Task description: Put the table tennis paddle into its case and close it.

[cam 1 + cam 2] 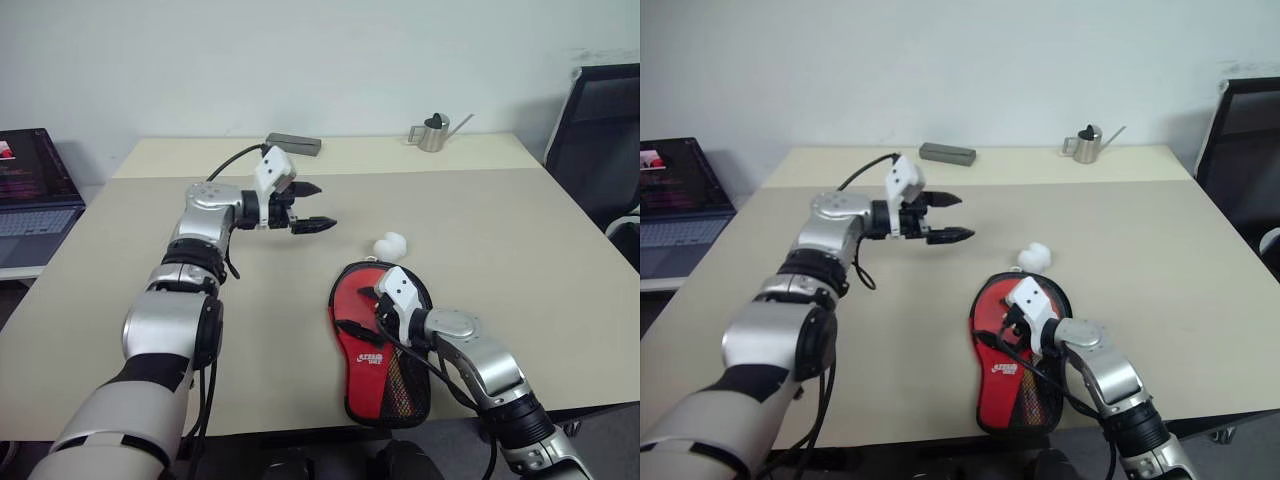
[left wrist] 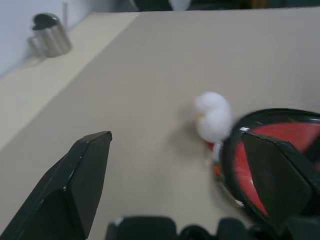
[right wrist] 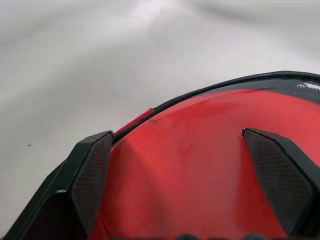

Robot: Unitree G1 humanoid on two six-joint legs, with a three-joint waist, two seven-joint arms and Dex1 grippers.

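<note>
Both grippers you had spread wide, holding nothing.
Your right gripper (image 3: 172, 165) hovered over the red case (image 1: 372, 352); left gripper (image 1: 305, 206) well apart.

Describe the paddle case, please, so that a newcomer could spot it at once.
On the beige table, look near the front edge, under the right gripper. The case lies flat there: paddle-shaped, red with black trim, a mesh pocket, white lettering. A white pompom lies at its far end.
</note>
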